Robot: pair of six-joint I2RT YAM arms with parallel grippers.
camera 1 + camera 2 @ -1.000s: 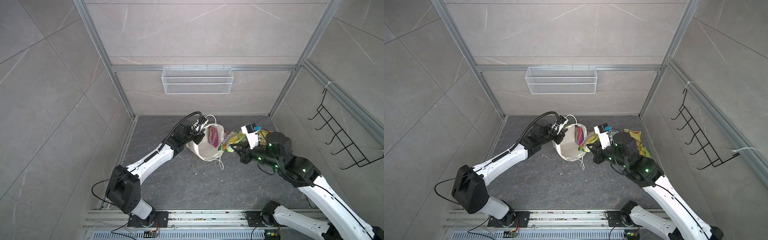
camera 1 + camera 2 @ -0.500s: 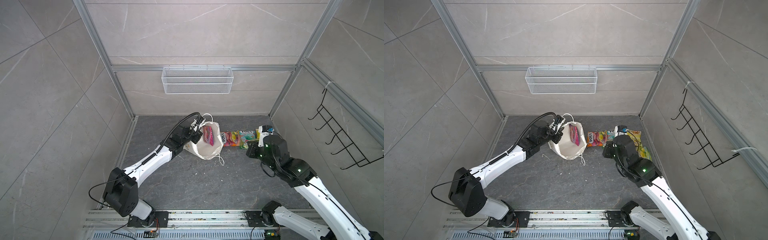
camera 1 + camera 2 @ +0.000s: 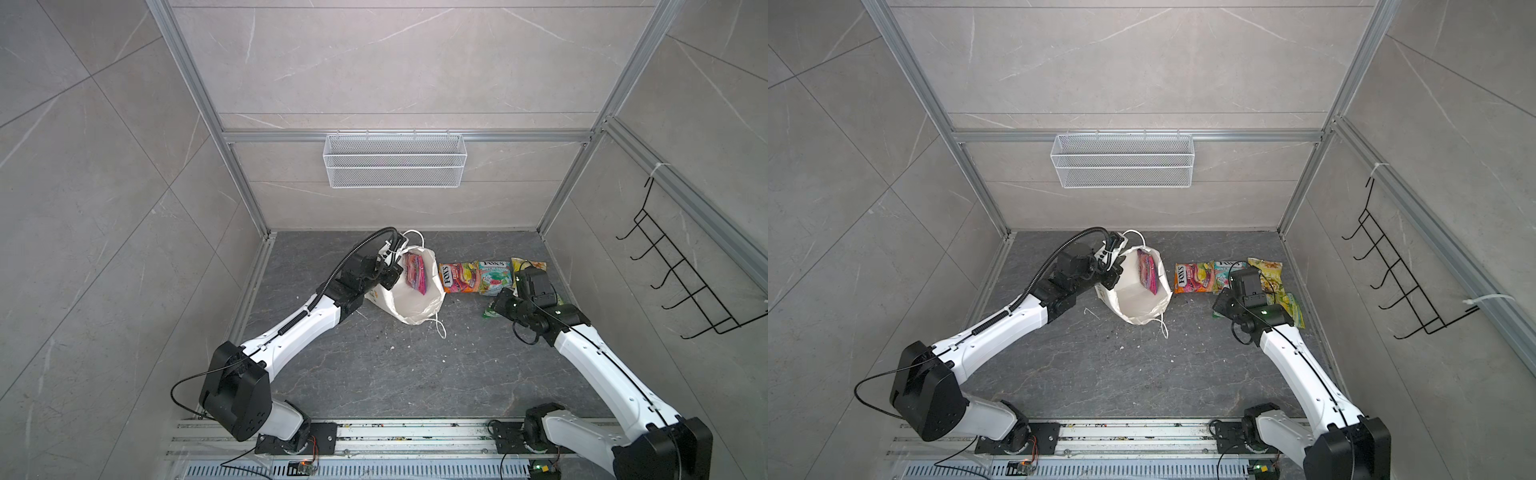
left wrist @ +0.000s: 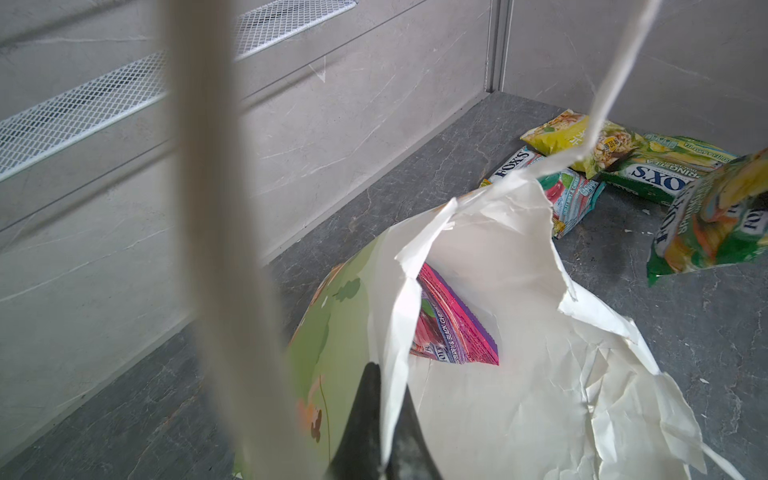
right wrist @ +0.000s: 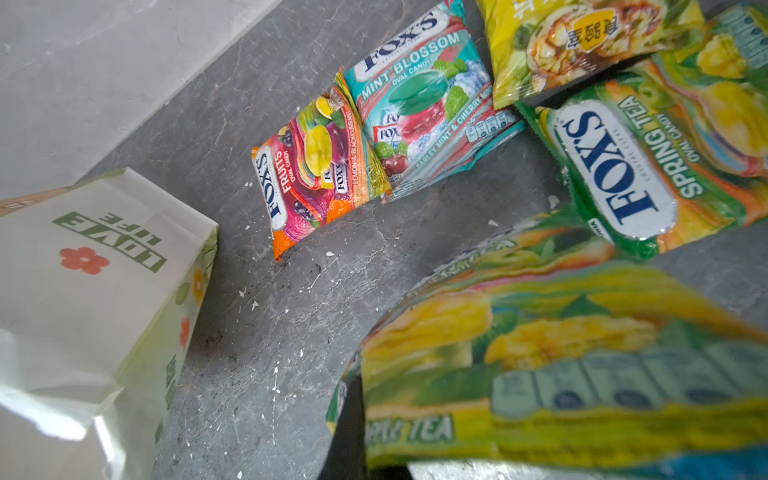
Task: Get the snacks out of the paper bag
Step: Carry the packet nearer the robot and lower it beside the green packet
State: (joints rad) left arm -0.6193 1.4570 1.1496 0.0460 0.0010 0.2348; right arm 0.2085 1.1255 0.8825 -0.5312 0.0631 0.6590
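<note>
The right gripper (image 3: 498, 306) is clamping one edge of a yellow-green FOX'S packet (image 5: 561, 374) and is carrying it just above the floor (image 3: 374, 374), well apart from the paper bag (image 3: 411, 309). This step, as I judge it, is the putting down.

Four packets are already lying outside the bag: the Fruits packet (image 5: 316, 178) and the Mint Blossom packet (image 5: 419, 108) are touching side by side. Beyond them the yellow packet (image 5: 573, 37) is overlapping the Spring Tea packet (image 5: 648, 166).

To do it well, the gripper should be lowering over the bare floor in front of the Spring Tea packet, not over it. Glossy packets are sliding easily on each other. The jaws should be opening only when the packet is nearly resting.

The left gripper (image 4: 386, 428) is closed on the torn rim of the bag and is holding the mouth open. One purple packet (image 4: 449, 332) is leaning against the inner wall, so it remains to be taken. The left gripper should not be pulling harder — the paper there is already ragged.
</note>
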